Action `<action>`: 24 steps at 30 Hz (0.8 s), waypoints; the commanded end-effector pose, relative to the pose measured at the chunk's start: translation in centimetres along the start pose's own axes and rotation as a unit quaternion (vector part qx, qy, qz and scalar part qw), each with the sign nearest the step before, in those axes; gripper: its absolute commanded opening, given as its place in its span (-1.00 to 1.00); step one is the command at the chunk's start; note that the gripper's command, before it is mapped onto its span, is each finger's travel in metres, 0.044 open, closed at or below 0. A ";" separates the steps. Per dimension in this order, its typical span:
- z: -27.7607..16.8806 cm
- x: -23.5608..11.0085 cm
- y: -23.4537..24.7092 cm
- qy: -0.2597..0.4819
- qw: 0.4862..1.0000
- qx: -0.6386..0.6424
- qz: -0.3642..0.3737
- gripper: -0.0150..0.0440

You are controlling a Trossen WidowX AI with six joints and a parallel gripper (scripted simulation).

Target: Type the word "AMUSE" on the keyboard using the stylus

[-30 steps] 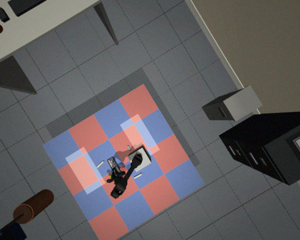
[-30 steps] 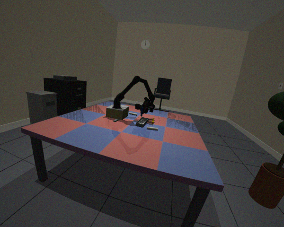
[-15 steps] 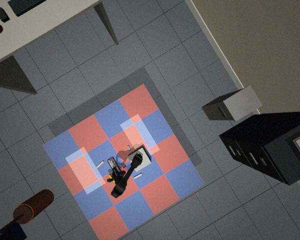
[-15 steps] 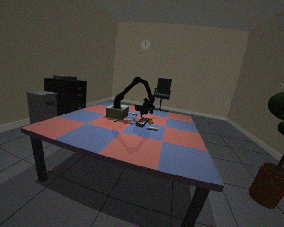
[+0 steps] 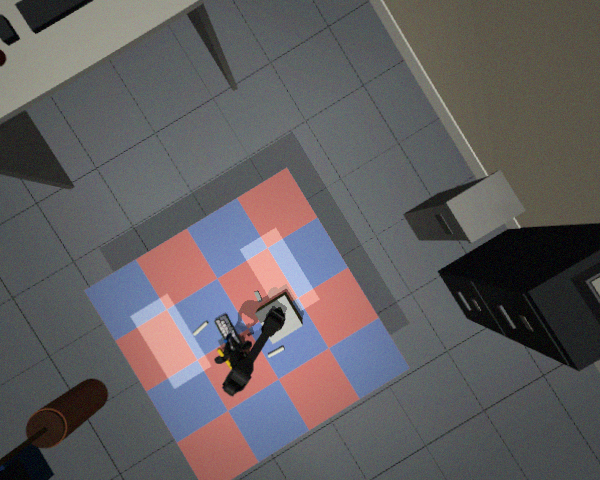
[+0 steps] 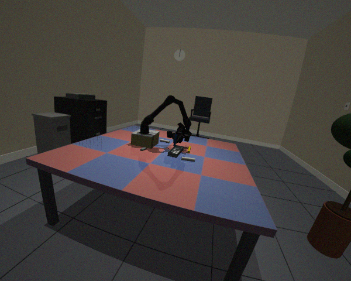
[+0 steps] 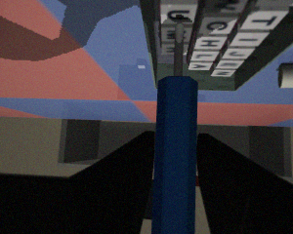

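Note:
My gripper [image 7: 175, 141] [image 6: 178, 136] [image 5: 231, 343] is shut on the blue stylus [image 7: 175, 146], which runs up the middle of the wrist view. Its thin grey tip [image 7: 179, 46] reaches the near edge of the small dark keyboard [image 7: 220, 34] [image 6: 175, 151] [image 5: 223, 325], over the white lettered keys. I cannot tell whether the tip touches a key. The keyboard lies on the red-and-blue checkered table [image 6: 157, 181] [image 5: 341, 304], just in front of the arm's base box [image 6: 144, 139] [image 5: 285, 320].
Pale short cylinders lie near the keyboard [image 6: 188, 158] [image 6: 164, 140] [image 5: 200, 328] [image 5: 275, 352] [image 7: 290, 74]. A small yellow object [image 6: 189, 148] [image 5: 220, 352] lies beside the keyboard. A small grey block [image 6: 143, 148] lies by the base box. Cabinets, a chair and a plant stand around the table.

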State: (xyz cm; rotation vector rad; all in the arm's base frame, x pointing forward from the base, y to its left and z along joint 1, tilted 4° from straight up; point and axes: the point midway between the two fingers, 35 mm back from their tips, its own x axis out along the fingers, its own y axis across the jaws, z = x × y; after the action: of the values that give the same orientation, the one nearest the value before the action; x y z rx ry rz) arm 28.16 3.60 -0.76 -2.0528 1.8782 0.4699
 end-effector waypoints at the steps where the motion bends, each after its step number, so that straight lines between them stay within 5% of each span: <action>1: 0.2 0.1 0.0 -0.001 1.000 0.000 0.001 -0.22; 24: 0.7 0.4 0.0 -0.001 1.000 0.000 0.001 -0.22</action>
State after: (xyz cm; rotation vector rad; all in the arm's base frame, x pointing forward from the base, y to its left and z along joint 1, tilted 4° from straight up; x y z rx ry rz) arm 28.15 3.55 -1.51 -2.0513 1.8791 0.4694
